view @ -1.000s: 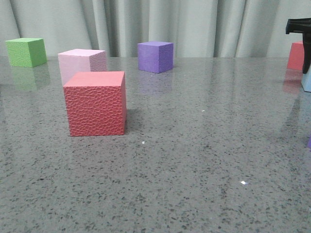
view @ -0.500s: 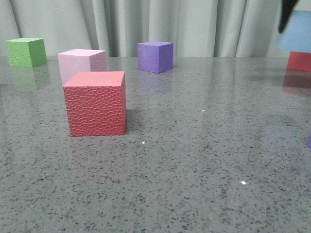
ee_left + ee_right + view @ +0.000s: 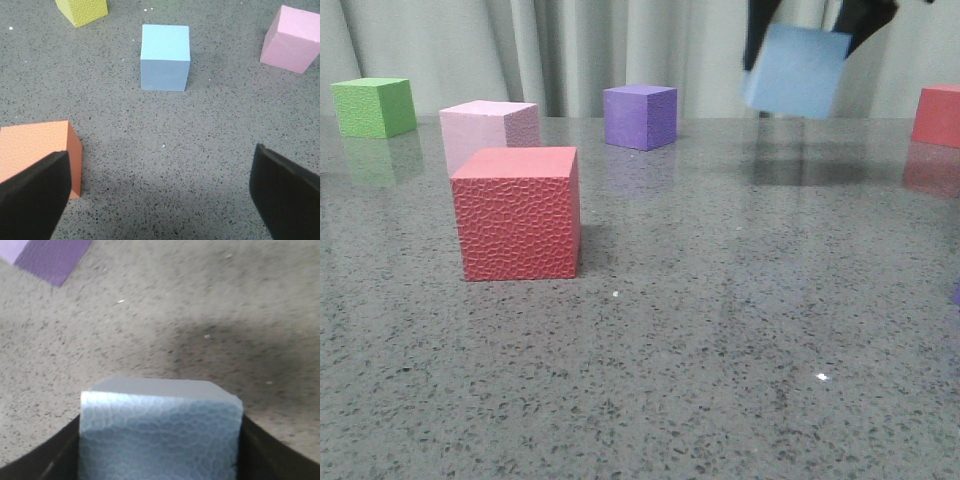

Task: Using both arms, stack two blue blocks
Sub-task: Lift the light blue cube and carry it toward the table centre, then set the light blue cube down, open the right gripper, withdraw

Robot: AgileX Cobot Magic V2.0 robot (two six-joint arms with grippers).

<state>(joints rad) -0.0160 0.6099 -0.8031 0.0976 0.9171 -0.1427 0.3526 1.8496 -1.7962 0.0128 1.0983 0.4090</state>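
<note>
My right gripper [image 3: 810,25] is shut on a pale sky-blue block [image 3: 797,72] and holds it tilted in the air above the far right part of the table. In the right wrist view the same block [image 3: 160,435] fills the space between the black fingers [image 3: 45,460]. The second pale blue block [image 3: 165,56] shows only in the left wrist view, resting alone on the table ahead of my left gripper [image 3: 160,195]. That gripper is open and empty, its black fingers [image 3: 32,195] wide apart above bare table.
In the front view a red cube [image 3: 518,212] stands near left, with a pale pink cube [image 3: 488,130] behind it, a green cube [image 3: 374,107] far left, a purple cube [image 3: 639,116] at the back and another red cube [image 3: 937,115] far right. An orange cube [image 3: 37,152], a yellow-green cube [image 3: 82,10] and a pink cube [image 3: 291,46] surround the resting blue block.
My right gripper has lifted the blue block off the table at the far right edge and carried it up and to the left. The other cubes have not moved.
</note>
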